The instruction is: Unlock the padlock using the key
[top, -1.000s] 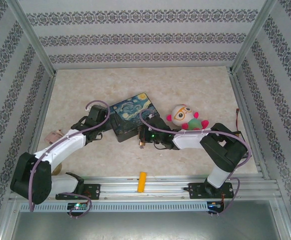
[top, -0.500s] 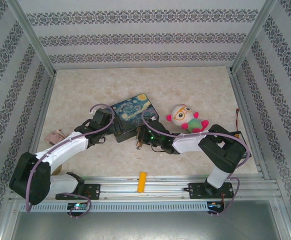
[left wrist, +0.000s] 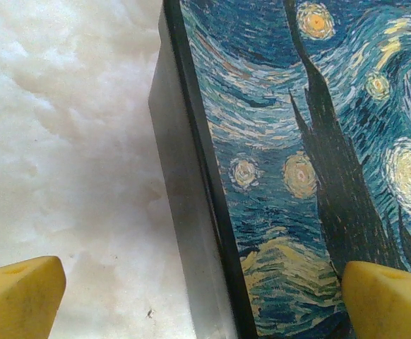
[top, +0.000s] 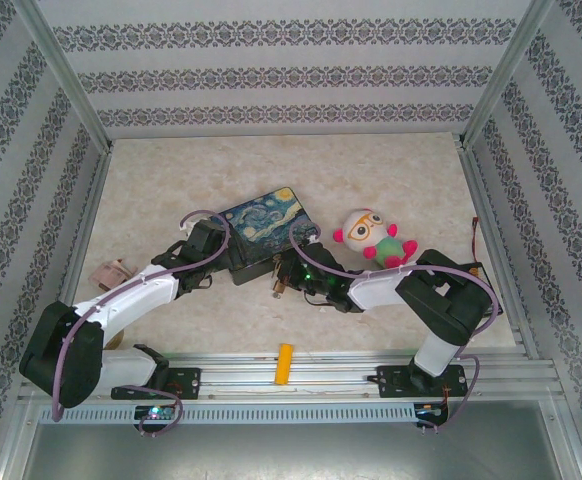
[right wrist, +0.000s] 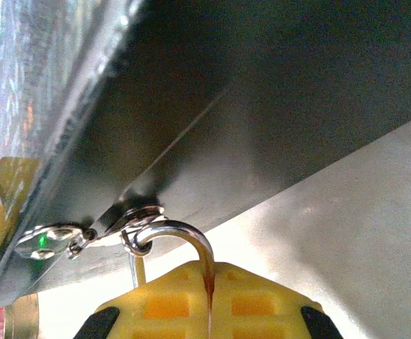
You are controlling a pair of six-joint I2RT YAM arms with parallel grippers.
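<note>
Here, between patterned walls [top: 271, 75] on marbled table [top: 371, 180], left fingers [left wrist: 18, 296] gape; right fingers [right wrist: 163, 304] pinch padlock [right wrist: 191, 232].

The padlock [right wrist: 181, 227] has its silvery curved shackle hooked through a small clasp ring [right wrist: 140, 212], its body hidden.

Tin [left wrist: 297, 141] swirls blue and yellow; end effector pads [left wrist: 18, 293] yellow; table [left wrist: 64, 141] marbled cream.

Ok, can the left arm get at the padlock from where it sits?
Probably not. The left arm has its open jaws straddling a side edge of the starry tin. The padlock hangs from the tin's clasp, and the right arm has its jaws shut on the shackle, crowding that spot.
</note>
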